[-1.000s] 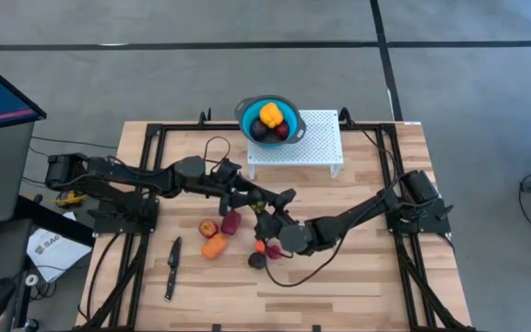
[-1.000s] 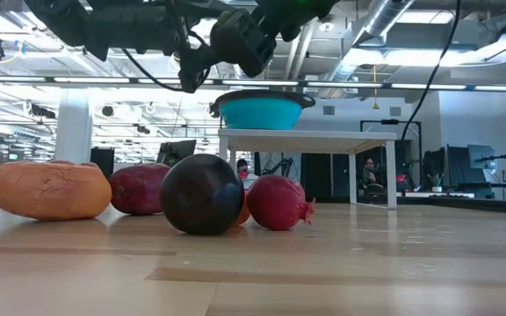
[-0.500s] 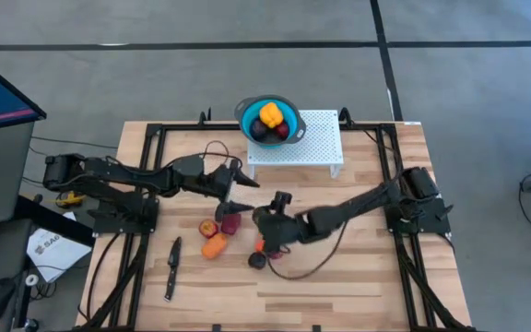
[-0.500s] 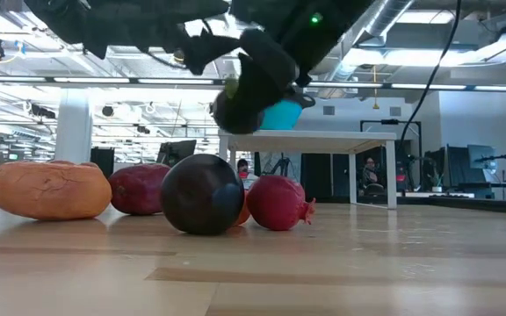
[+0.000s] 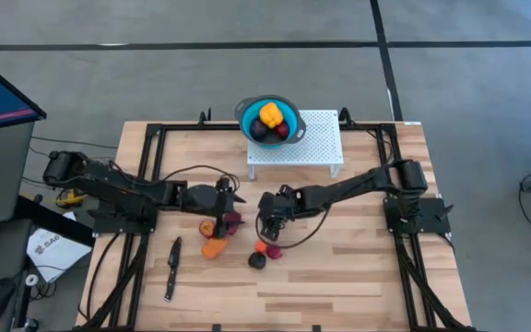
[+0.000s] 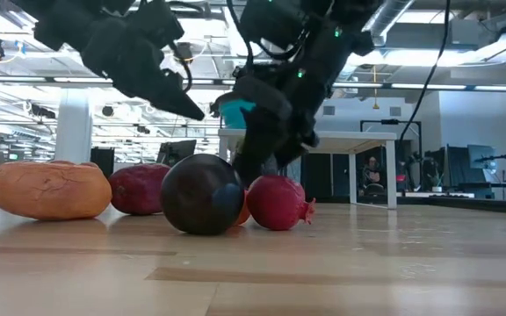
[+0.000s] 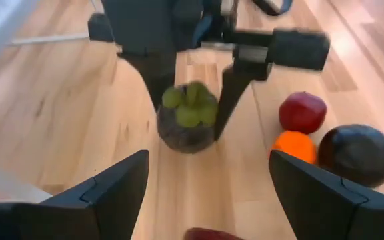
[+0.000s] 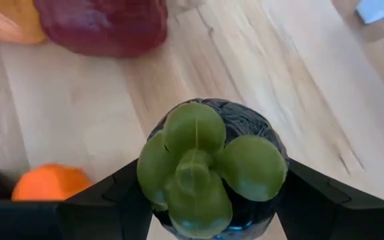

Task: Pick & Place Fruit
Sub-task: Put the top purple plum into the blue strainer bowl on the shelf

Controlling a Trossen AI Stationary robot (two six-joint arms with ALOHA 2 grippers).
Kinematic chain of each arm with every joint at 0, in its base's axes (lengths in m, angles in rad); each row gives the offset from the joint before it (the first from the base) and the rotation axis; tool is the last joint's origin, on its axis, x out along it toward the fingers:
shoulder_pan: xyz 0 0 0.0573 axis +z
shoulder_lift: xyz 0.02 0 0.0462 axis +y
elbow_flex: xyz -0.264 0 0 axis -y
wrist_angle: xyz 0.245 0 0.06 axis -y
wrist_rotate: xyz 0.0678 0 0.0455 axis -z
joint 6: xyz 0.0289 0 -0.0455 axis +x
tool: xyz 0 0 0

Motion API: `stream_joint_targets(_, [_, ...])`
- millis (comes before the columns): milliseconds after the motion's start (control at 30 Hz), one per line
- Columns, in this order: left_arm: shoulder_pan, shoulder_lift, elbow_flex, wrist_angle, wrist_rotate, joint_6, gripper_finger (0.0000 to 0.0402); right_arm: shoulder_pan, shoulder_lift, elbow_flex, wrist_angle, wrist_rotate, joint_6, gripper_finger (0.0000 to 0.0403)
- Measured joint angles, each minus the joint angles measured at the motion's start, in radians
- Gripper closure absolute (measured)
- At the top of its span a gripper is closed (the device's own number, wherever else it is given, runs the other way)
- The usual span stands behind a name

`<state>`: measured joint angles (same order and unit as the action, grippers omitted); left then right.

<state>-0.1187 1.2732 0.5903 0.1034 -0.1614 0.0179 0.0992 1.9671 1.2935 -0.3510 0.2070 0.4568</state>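
Note:
My right gripper (image 5: 267, 223) is shut on a dark purple fruit with a green leafy cap (image 8: 209, 167), low over the table's middle. My left gripper (image 7: 205, 193) stands open just to its left (image 5: 235, 208) with nothing between its fingers, above a maroon fruit (image 5: 231, 220). On the table near them lie a red-yellow fruit (image 5: 208, 228), an orange one (image 5: 213, 247), a small orange one (image 5: 260, 246), a red one (image 5: 274, 251) and a near-black one (image 5: 257, 261). The blue bowl (image 5: 244, 111) at the far side holds yellow, dark and red fruits. My right gripper pinches the purple fruit by two opposite sides (image 7: 211, 133) between its two fingers (image 8: 332, 207). The fingers come steeply from above, and the green cap faces up toward the wrist. Whether the fruit's underside touches the table, I cannot tell.
The bowl stands on a white perforated stand (image 5: 316, 138) at the table's far edge. A black knife (image 5: 171, 267) lies near the front left. Bare wood stretches along the table's near side and right of the fruits.
My right gripper has come down from high above to just over the table with the purple fruit, rolling and tipping to point steeply down. My left gripper has drawn back toward the table's left and sunk lower.

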Motion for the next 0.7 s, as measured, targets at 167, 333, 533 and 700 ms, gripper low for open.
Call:
stream_joint_targets(167, [-0.017,0.000,-0.035,0.005,-0.002,-0.052,0.0102,-0.014,0.001,-0.006,0.001,-0.023,0.016,0.0158])
stream_joint_targets(333, [-0.021,0.000,-0.068,0.008,-0.004,-0.085,0.0103,-0.027,0.002,-0.007,0.008,-0.082,0.041,0.0158])
stream_joint_targets(533, [-0.021,0.000,-0.071,0.017,-0.004,-0.105,0.0103,-0.028,0.042,-0.007,0.020,-0.116,0.050,0.0158])
stream_joint_targets(700, [-0.021,0.000,-0.071,0.029,-0.004,-0.105,0.0103,-0.021,0.052,-0.006,0.028,-0.130,0.053,0.0158])
